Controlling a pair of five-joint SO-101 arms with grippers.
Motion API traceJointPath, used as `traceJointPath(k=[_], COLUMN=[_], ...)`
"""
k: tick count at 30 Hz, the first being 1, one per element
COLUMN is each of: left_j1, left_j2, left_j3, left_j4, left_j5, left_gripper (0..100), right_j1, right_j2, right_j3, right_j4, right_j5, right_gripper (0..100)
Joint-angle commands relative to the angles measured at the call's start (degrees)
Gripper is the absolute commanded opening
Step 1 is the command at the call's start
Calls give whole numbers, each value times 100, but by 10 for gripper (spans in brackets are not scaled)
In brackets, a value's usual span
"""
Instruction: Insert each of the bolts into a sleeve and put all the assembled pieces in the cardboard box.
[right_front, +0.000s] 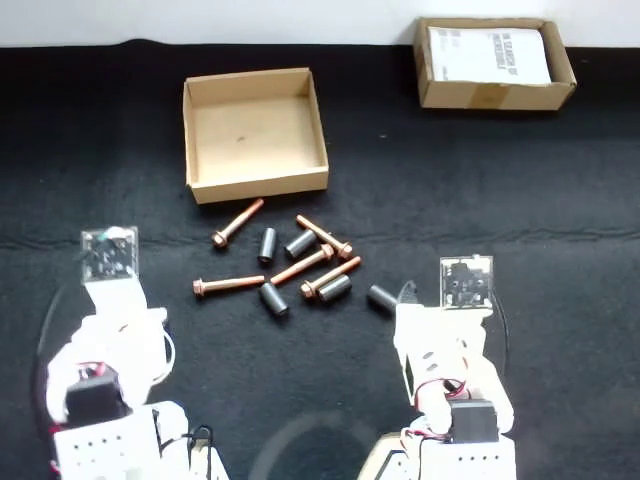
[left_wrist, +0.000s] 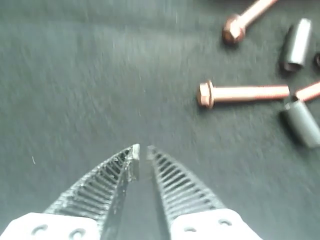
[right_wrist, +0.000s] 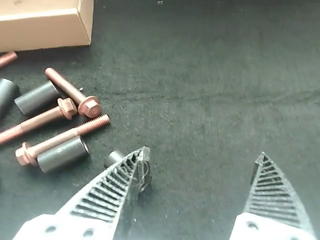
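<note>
Left hand: nearly closed, empty. Right hand: wide open, empty, one finger some way above a sleeve lying on its side.

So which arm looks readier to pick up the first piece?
Probably right. The right gripper is open beside a short dark grey metal sleeve, one finger still some way above it. The left gripper is shut, its nearest copper-coloured bolt farther off.
</note>
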Motion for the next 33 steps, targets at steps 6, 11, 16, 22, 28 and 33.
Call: traceJointPath(k=[6,11,16,22,28,33], left_j1=[4,251,919,1666,1982,2492], left_j2=[3310,4048,4110,4127,4171,5024], left_j3=[-2193,-2519,-2492,-2404,-2404,-2501], left_j4=[202,149,193,141,-79,-1011], left_j5=[1108,2022,2752,2787,3437,3991], left_gripper=[178,181,182,182,232,355], right_j1=[4,22,22,233,910,1481], right_j2=[2352,4673,6545,8127,9174,9727], right_j3=[-2730,-5587,-8031,-8945,-8884,-8884], right_j4=[1138,3011,4585,4936,4927,4901], right_j5=[62,62,44,18,18,62], right_gripper=[310,310,310,310,310,310])
